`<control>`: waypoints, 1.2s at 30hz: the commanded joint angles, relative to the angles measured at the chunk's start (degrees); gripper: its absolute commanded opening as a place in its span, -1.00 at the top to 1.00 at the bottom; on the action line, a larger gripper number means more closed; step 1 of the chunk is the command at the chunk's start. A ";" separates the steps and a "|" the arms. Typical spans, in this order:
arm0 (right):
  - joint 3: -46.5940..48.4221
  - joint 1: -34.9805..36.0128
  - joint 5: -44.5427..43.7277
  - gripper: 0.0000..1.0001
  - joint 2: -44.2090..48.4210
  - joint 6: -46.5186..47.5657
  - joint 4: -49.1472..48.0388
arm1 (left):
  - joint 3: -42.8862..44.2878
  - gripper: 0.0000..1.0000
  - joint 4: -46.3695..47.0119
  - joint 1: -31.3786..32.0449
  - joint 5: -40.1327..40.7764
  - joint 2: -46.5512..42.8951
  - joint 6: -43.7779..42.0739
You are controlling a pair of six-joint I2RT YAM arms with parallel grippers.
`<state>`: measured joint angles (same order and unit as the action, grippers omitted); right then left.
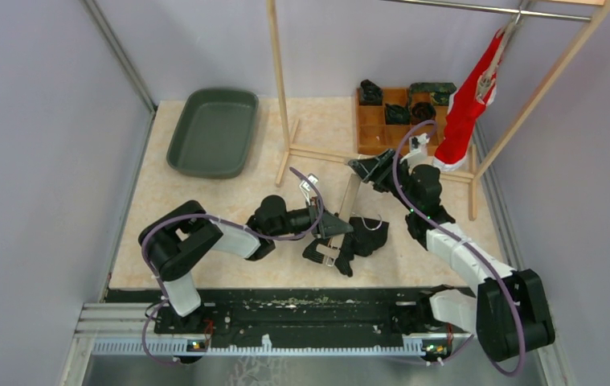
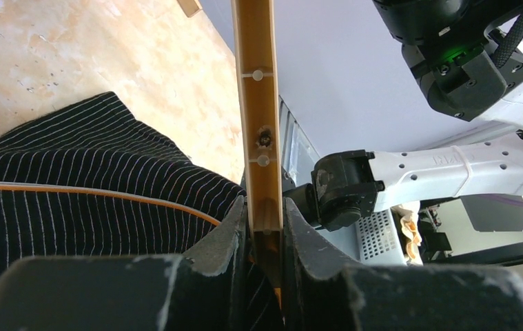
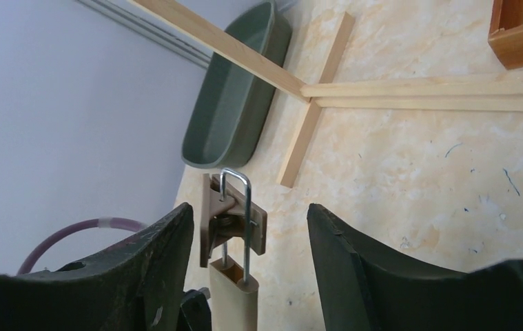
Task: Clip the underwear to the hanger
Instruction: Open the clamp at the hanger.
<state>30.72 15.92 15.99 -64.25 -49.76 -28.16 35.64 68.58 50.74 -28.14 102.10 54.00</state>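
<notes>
Closest in, the left fingers are squeezed tight on the hanger. The hanger is a hollow, straight bar of tan plastic. It has two small round pegs and a dark little hole in it.

Just beside it lies the underwear. It is soft black cloth with thin white stripes and one thin orange line. It sits in a bumpy heap on the bench, right under the hanger's near end, between the two arms. None of the views show it pinched in a clip.

The bench top is smooth and sandy-colored, with cloudy marks like stone.

A bit farther on, the right fingers stand apart, one on each side of the clip at the hanger's far end. They do not touch it. The clip is brown plastic with a shiny bent wire loop on it.

Past that stands a rack made of long, thin wooden sticks, with a shiny metal bar across the top. A red cloth with a white edge hangs from that bar.

At the back left is a dark green tray with rounded corners and smooth sides. At the back right is a wooden box split into little squares, with dark bundles in some of them.
</notes>
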 commanded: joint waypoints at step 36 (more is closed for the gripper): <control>0.05 -1.60 -2.01 1.00 5.52 1.07 -1.17 | 0.57 -0.80 -8.79 -1.12 5.63 -4.72 -6.24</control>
<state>30.33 15.14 14.94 -62.41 -50.17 -28.73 35.92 64.18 50.52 -26.92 101.62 51.59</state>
